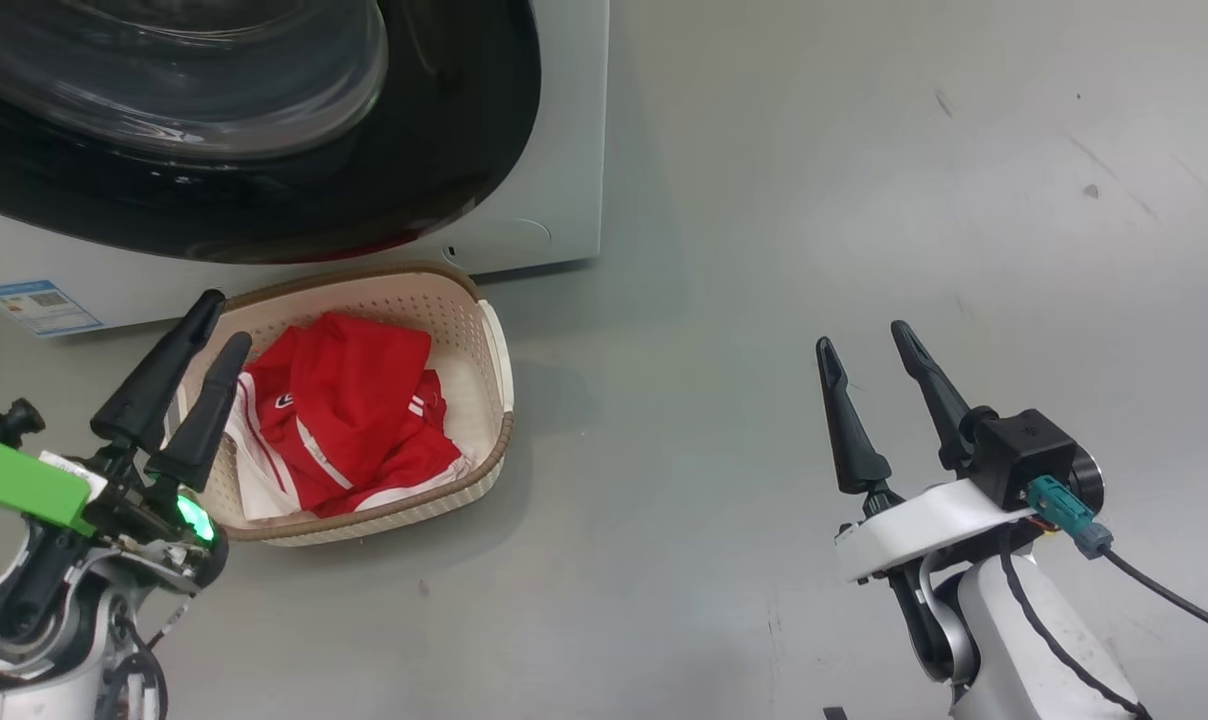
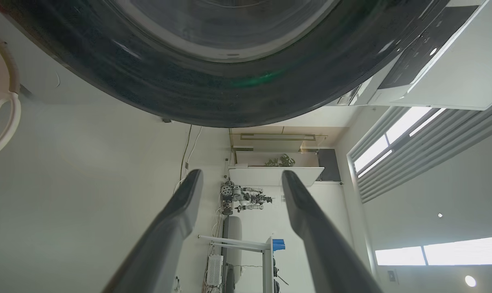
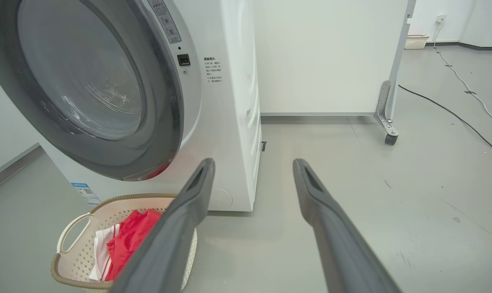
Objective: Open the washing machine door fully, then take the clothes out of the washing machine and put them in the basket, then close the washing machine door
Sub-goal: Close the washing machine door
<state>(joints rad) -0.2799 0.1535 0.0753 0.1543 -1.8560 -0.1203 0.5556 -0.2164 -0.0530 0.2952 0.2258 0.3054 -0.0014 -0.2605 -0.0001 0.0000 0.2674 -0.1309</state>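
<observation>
The washing machine door (image 1: pixel 264 190), a glossy black rim around a clear glass bowl, stands partly open at the front of the white washing machine (image 1: pixel 554 180). Red clothes (image 1: pixel 354 410) with white stripes lie in the cream basket (image 1: pixel 484 350) on the floor below the door. My left gripper (image 1: pixel 222 322) is open and empty over the basket's left rim, and in the left wrist view the left gripper (image 2: pixel 242 175) points up at the door (image 2: pixel 213 97). My right gripper (image 1: pixel 862 337) hangs open and empty over bare floor to the right.
A blue label (image 1: pixel 39 305) sits low on the machine front. The right wrist view shows a white panel (image 3: pixel 331 57) on a caster (image 3: pixel 388 138) behind the machine, cables (image 3: pixel 453 114) across the floor and a far basket (image 3: pixel 416 40). Grey floor (image 1: pixel 864 200) lies right of the machine.
</observation>
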